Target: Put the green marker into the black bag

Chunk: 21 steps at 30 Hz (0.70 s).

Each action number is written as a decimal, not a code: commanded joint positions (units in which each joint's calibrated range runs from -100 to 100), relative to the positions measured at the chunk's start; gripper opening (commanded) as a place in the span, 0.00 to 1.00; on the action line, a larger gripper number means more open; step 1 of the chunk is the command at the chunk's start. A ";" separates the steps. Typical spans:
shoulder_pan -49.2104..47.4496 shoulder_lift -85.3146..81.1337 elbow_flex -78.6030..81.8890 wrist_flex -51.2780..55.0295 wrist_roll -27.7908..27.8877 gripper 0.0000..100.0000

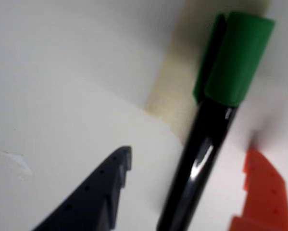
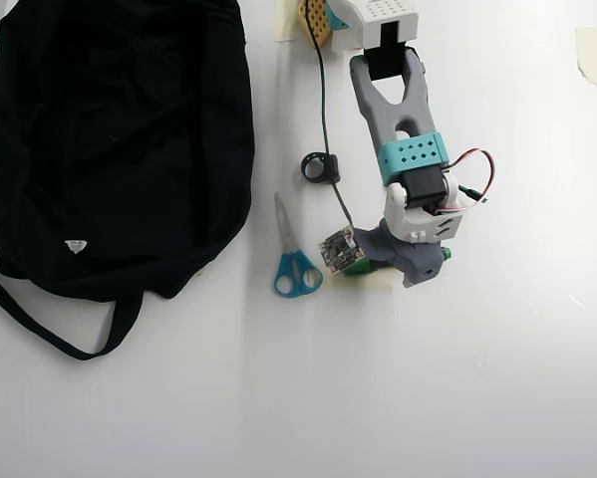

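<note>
marker position first: in the wrist view the green marker (image 1: 208,139) lies on the white table (image 1: 62,96) between the two fingers of the gripper (image 1: 192,192), its green cap toward the top of the frame and its glossy black barrel running down to the bottom edge. dark blue finger (image 1: 93,197) stands to the left of the barrel with a clear gap of table between them; orange finger (image 1: 264,192) stands to the right, also apart from it. jaws are part open and grip nothing. a strip of tan tape (image 1: 170,91) lies under the marker near the cap.

overhead view shows the arm (image 2: 403,129) bent down over that spot, hiding almost all of the marker. blue-handled scissors (image 2: 293,254) lie just left of the gripper, and the black bag (image 2: 109,139) fills the upper left, well apart from the arm.
</note>
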 commanded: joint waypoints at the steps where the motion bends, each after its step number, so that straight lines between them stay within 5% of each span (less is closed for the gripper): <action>1: 0.09 0.76 3.13 0.34 -4.26 0.30; 21: -1.18 0.68 3.58 0.34 -4.15 0.27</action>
